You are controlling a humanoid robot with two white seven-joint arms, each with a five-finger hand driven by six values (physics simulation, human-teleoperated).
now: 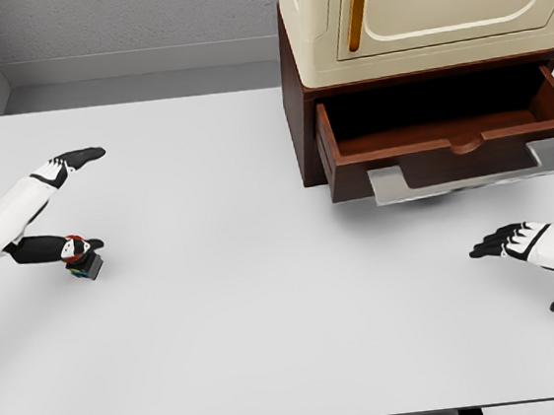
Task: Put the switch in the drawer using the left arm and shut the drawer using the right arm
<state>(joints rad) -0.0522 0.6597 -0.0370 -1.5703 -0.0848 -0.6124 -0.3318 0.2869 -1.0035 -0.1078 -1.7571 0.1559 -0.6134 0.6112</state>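
Note:
The switch point(88, 263), a small dark box with a red top and coloured side, lies on the white table point(267, 298) near its left edge. My left hand point(88, 200) is beside it with fingers spread wide; the black thumb point(48, 248) reaches to the switch's top while the other fingers point(81, 157) point away toward the back. The brown wooden drawer point(448, 140) stands pulled out at the back right, its inside dark and empty, with a grey handle point(472, 177) in front. Below the drawer, by the right edge, my right hand point(515, 277) hovers open.
A cream cabinet point(424, 4) sits on the brown drawer housing point(299, 116) at the back right. A grey wall runs behind the table. The table's front edge shows along the bottom of the picture.

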